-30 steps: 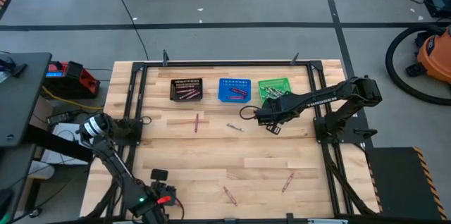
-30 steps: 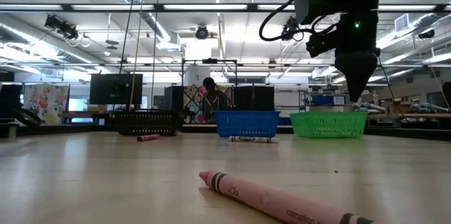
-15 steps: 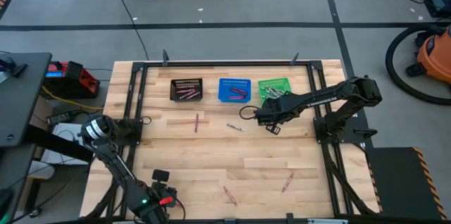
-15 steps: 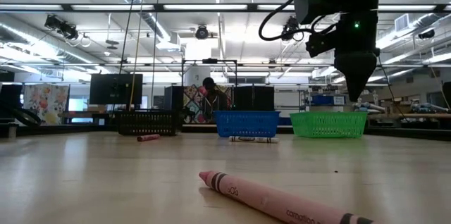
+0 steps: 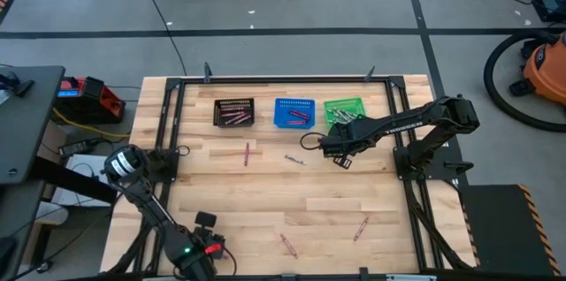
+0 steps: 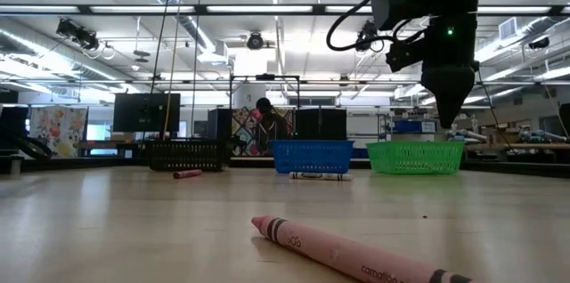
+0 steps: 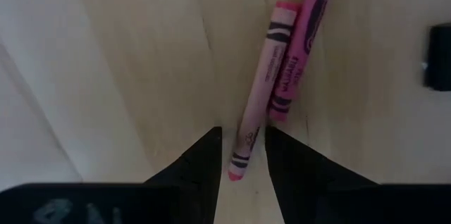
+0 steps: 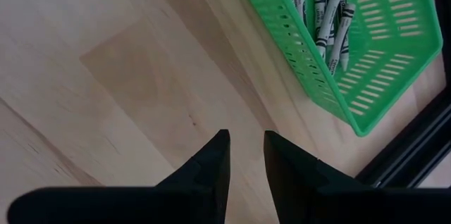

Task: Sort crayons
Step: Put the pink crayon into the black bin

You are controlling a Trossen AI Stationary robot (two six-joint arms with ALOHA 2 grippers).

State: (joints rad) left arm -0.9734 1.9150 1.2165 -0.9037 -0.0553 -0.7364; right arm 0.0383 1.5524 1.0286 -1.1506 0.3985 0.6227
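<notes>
Workshop floor and ceiling lights surround my wooden bench (image 5: 265,184), with three mesh baskets along its 12 o'clock edge: black basket (image 5: 234,111), blue basket (image 5: 294,113) and green basket (image 5: 343,110), the green one holding pale grey crayons (image 8: 320,5).

My right arm reaches in from 3 o'clock, and its end effector (image 8: 245,155) hangs above bare wood just beside the green basket, fingers slightly apart and holding nothing. I judge it is free for another pick.

At 7 o'clock, my left end effector (image 7: 241,155) points down with its fingers apart, straddling the end of a pale pink crayon (image 7: 259,97), which lies touching a magenta crayon (image 7: 301,48).

Loose crayons remain: one red crayon (image 5: 247,153) at centre-left, a grey crayon (image 5: 295,160) mid-bench, and two pink crayons (image 5: 361,228) toward 5 and 6 o'clock.

For a good pick, I would centre the left fingers on the pink barrel alone, descend squarely, and avoid pinching its magenta neighbour too.
</notes>
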